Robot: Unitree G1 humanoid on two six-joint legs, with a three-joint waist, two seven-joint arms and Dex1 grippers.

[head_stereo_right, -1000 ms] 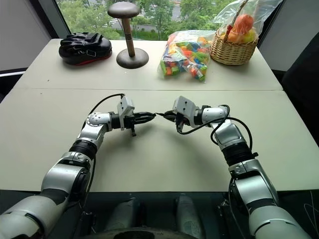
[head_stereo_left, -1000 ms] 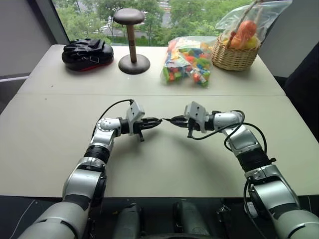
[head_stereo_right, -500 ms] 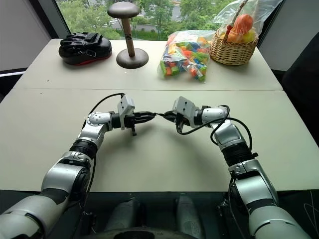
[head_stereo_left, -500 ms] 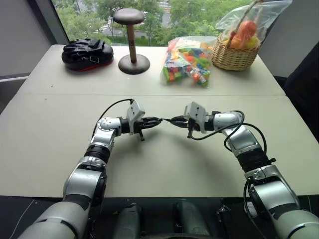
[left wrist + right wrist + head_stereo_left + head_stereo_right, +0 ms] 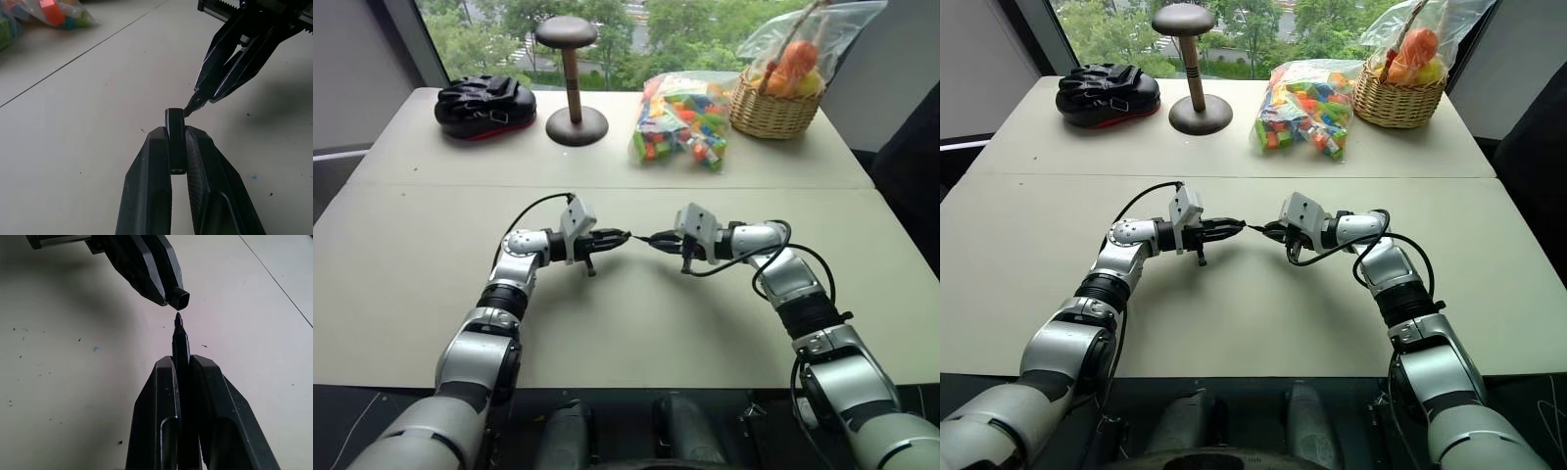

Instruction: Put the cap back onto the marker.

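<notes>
Alignment decides it: left end effector (image 5: 625, 236) pinching the cap (image 5: 175, 139), right end effector (image 5: 643, 238) pinching the marker (image 5: 180, 345), tip just short of the opening; advance straight along the axis.

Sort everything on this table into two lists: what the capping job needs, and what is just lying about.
Needed:
- cap, clamped in the left tool
- marker, clamped in the right tool, tip just short of the cap

Lying about:
- bag of colourful blocks
- wicker basket of fruit
- wooden stand
- black padded item
</notes>
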